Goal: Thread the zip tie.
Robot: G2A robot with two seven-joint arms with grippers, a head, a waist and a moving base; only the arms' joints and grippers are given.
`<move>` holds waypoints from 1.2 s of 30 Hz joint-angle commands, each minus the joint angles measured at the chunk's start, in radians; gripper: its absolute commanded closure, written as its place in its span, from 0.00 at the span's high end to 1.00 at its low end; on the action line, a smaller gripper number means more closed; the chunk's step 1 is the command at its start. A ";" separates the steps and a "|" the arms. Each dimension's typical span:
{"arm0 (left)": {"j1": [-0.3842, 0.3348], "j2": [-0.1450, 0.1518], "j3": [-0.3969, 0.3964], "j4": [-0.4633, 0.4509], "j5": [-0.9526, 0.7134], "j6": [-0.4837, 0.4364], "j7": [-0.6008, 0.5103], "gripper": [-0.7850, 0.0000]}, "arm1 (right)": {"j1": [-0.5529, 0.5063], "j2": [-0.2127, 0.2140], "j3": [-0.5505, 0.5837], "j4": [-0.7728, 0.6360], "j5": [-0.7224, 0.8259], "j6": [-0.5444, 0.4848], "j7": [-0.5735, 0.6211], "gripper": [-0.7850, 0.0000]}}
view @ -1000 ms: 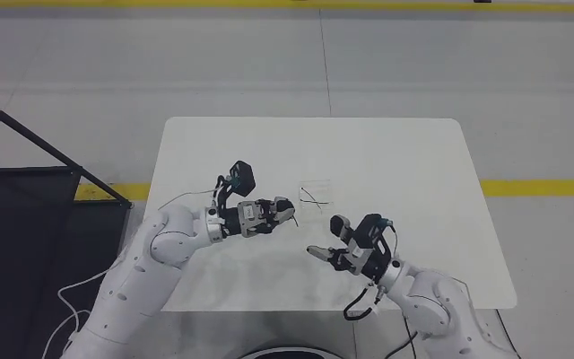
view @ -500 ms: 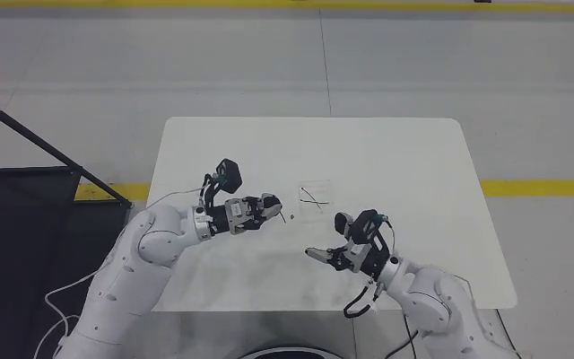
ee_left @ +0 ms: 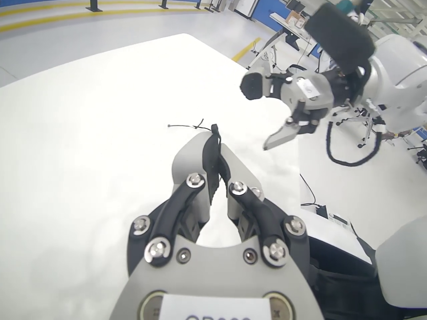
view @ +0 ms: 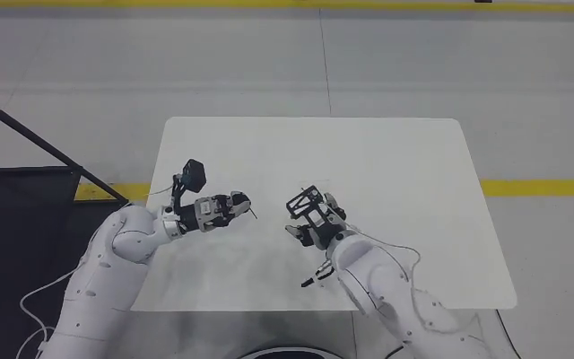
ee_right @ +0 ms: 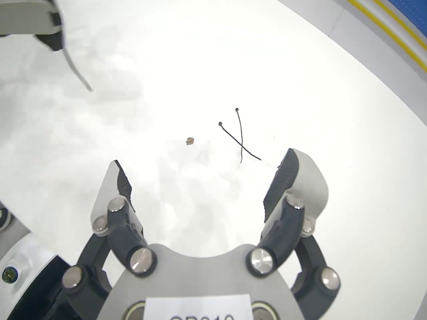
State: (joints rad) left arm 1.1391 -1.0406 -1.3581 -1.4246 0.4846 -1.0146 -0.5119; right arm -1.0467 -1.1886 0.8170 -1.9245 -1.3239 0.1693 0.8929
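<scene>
The right gripper [ee_right: 203, 181] hangs with its fingers spread wide and nothing between them. Just beyond its fingertips two crossed zip ties [ee_right: 241, 136] lie flat on the white table [view: 404, 161], closer to one fingertip than the other. Their small heads point away from the gripper and their tails run back toward it, so the long axes lie roughly along its reach. The left gripper [ee_left: 213, 148] is pinched shut on a held zip tie [ee_right: 78, 74], whose free tail sticks out toward the right arm. It stands well apart from the crossed pair, so the right arm looks the nearer one to pick up the loose ties
</scene>
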 commanded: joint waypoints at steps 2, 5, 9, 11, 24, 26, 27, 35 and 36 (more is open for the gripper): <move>0.004 0.004 0.001 0.002 -0.002 0.002 -0.007 0.00 | -0.008 0.001 0.007 -0.004 0.004 -0.024 -0.004 1.00; 0.004 0.004 0.001 0.002 -0.002 0.002 -0.007 0.00 | -0.008 0.001 0.007 -0.004 0.004 -0.024 -0.004 1.00; 0.004 0.004 0.001 0.002 -0.002 0.002 -0.007 0.00 | -0.011 0.000 0.003 0.009 -0.021 -0.021 -0.014 1.00; 0.004 0.004 0.001 0.002 -0.002 0.002 -0.007 0.00 | -0.001 -0.008 -0.016 0.016 -0.024 -0.029 -0.030 1.00; 0.004 0.004 0.001 0.002 -0.002 0.002 -0.007 0.00 | 0.224 -0.103 -0.115 0.259 0.011 0.049 0.135 0.74; 0.004 0.004 0.001 0.002 -0.002 0.002 -0.007 0.00 | 0.251 -0.117 -0.126 0.297 0.029 0.053 0.144 0.72; 0.004 0.004 0.001 0.002 -0.002 0.002 -0.007 0.00 | 0.264 -0.125 -0.130 0.317 0.038 0.053 0.147 0.70; 0.004 0.004 0.001 0.002 -0.002 0.002 -0.007 0.00 | 0.338 -0.173 -0.152 0.432 0.087 0.075 0.163 0.42; 0.004 0.004 0.001 0.002 -0.002 0.002 -0.007 0.00 | 0.341 -0.178 -0.154 0.438 0.087 0.076 0.164 0.39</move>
State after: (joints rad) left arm 1.1431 -1.0371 -1.3571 -1.4227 0.4824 -1.0123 -0.5187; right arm -0.7090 -1.3621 0.6654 -1.4926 -1.2367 0.2436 1.0554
